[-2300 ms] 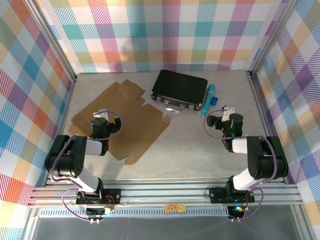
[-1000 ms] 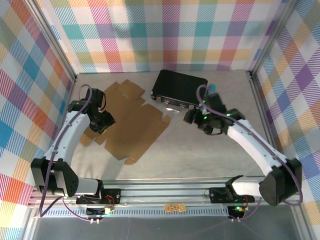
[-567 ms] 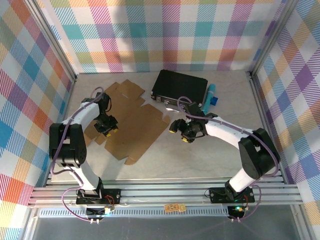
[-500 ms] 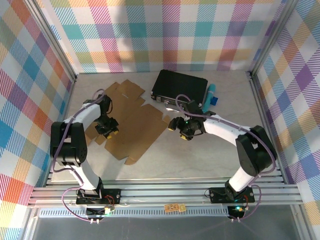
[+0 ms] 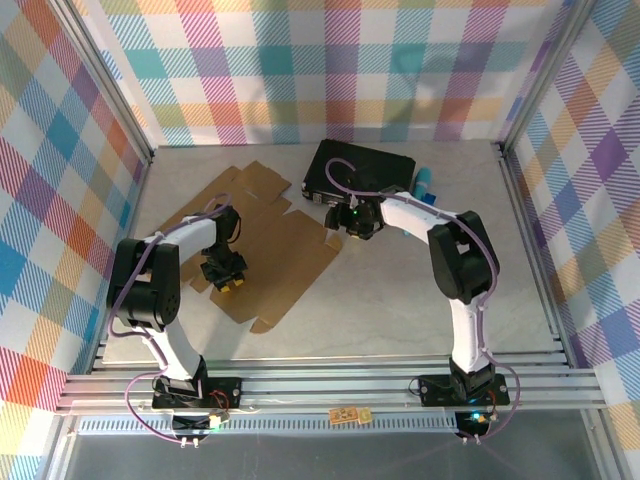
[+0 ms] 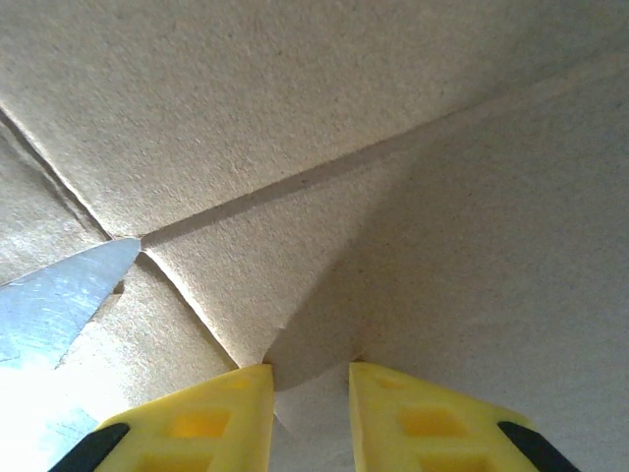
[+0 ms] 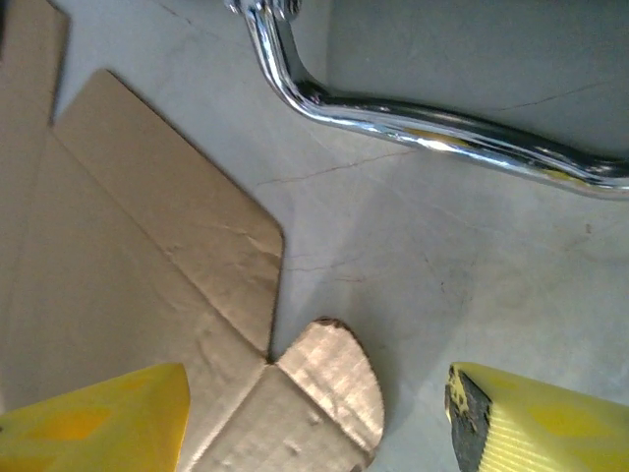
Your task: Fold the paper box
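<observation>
Standing still on the flat paper box [image 5: 275,245], left of centre, the left gripper [image 6: 310,413] now pinches a raised cardboard fold. The right gripper [image 7: 314,408] has moved toward the black case [image 5: 365,172], jaws spread wide above the box's rounded tab [image 7: 329,379].

A pale marbled table [image 5: 400,300] bears a black case [image 5: 392,163], a flat paper box [image 5: 285,255] left of it, and a teal pen [image 5: 424,184] right.

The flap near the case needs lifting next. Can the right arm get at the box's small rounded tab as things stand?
Probably yes: the right end effector stands open with the paper box's rounded tab between its fingers. The black case's chrome handle lies close beyond, not in between.
</observation>
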